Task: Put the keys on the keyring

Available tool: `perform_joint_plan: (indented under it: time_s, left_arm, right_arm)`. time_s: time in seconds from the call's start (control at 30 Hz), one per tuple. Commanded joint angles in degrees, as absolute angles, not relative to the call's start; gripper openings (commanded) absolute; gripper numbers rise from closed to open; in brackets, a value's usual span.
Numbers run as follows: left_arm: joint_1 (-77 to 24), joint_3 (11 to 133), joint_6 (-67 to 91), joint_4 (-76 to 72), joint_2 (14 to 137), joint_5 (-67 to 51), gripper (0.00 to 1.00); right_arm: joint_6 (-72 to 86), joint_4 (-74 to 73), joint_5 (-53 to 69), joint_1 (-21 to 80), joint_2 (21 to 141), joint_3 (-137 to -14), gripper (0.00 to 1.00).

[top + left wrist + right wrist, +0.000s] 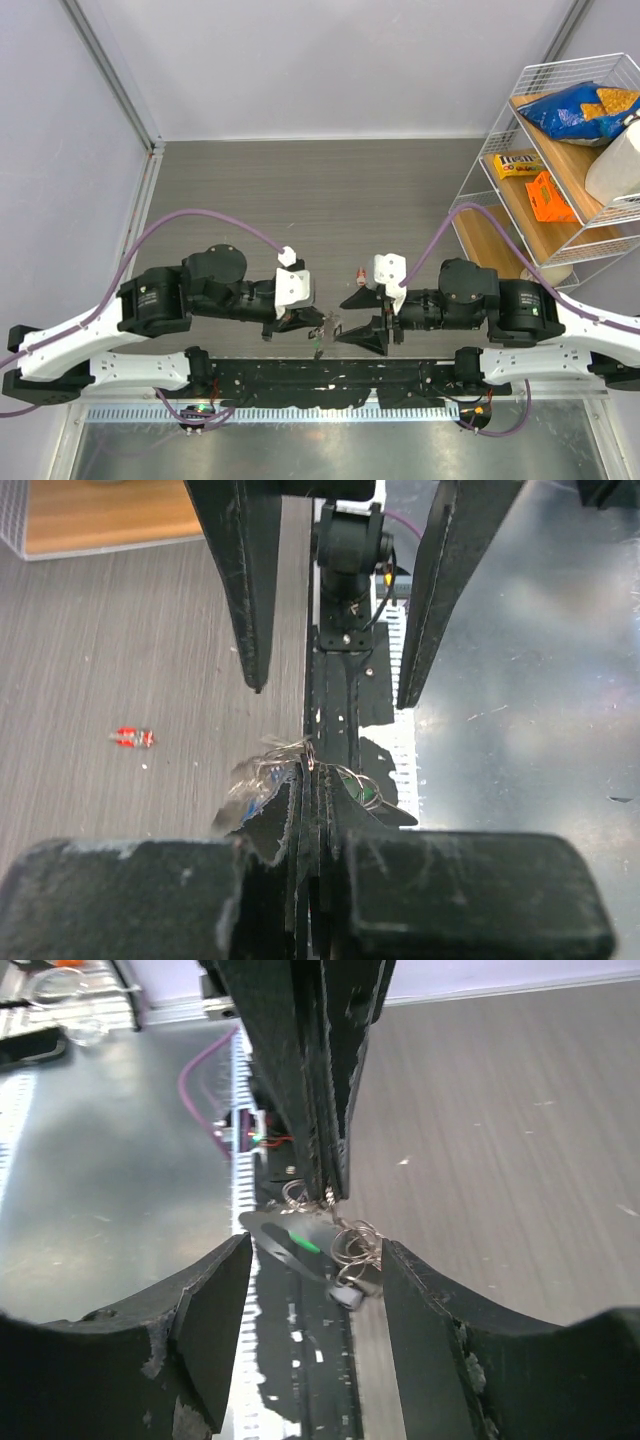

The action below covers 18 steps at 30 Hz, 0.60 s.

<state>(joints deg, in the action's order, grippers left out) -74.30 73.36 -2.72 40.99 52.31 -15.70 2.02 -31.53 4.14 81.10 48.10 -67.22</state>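
My left gripper (310, 772) is shut on the keyring (312, 752), a tangle of thin wire rings at its fingertips. A blue key (248, 792) hangs on its left and a green key (366, 796) on its right. In the right wrist view the keyring (355, 1243) dangles below the left fingertips (328, 1185) with the green key (305, 1243). My right gripper (316, 1243) is open, its jaws either side of the ring without touching it. A red key (133, 737) lies alone on the table; it also shows in the top view (359, 273). The two grippers, left (305, 322) and right (356, 320), face each other.
A wire shelf (500, 130) with snack packs stands at the back right. The black base rail (330, 378) and a metal sheet (330, 450) run along the near edge below the grippers. Purple cables (180, 218) arc over both arms.
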Motion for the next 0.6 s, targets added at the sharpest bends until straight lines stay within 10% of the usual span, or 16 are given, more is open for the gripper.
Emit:
perform_joint_plan:
  time_s: [0.0, 0.57]
  left_arm:
    - [-74.53, 76.64, 1.30, 41.84, 53.08, -12.22, 0.00]
    - [-74.53, 73.39, 2.02, 39.29, 49.31, -15.03, 0.00]
  right_arm:
    - [-7.01, -31.38, -2.64, 81.04, 49.57, -69.61, 0.61]
    - [-16.35, -25.40, 9.31, 80.95, 50.62, -66.27, 0.55]
